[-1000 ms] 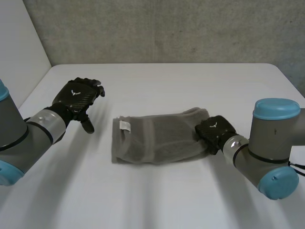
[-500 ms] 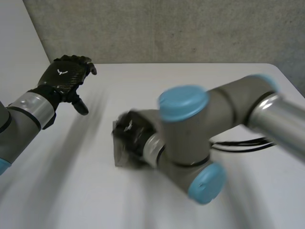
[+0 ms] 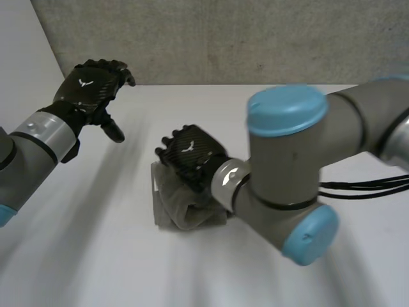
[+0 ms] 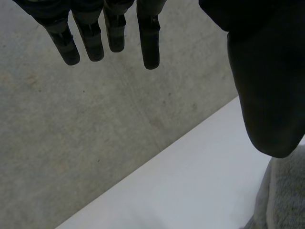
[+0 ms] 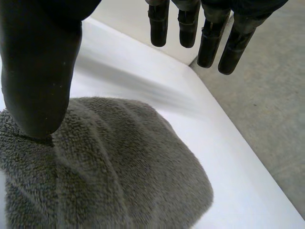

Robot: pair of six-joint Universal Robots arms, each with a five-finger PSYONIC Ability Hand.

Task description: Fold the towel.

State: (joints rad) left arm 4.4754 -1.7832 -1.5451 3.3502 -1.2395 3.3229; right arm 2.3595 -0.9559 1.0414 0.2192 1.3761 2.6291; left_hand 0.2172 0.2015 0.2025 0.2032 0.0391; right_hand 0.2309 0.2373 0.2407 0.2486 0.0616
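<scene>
The right hand (image 3: pixel 192 158), fingers spread, sits right over the folded towel (image 3: pixel 176 211); the left hand (image 3: pixel 89 89), spread too, hovers well apart near the far left corner of the bench (image 3: pixel 128 275)

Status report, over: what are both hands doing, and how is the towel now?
Left hand open, away from the towel. Right hand open, over the towel. Towel lies doubled over on the table. Nothing in the way.

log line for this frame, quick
towel: folded, on table | right hand: open, over towel | left hand: open, raised apart
</scene>
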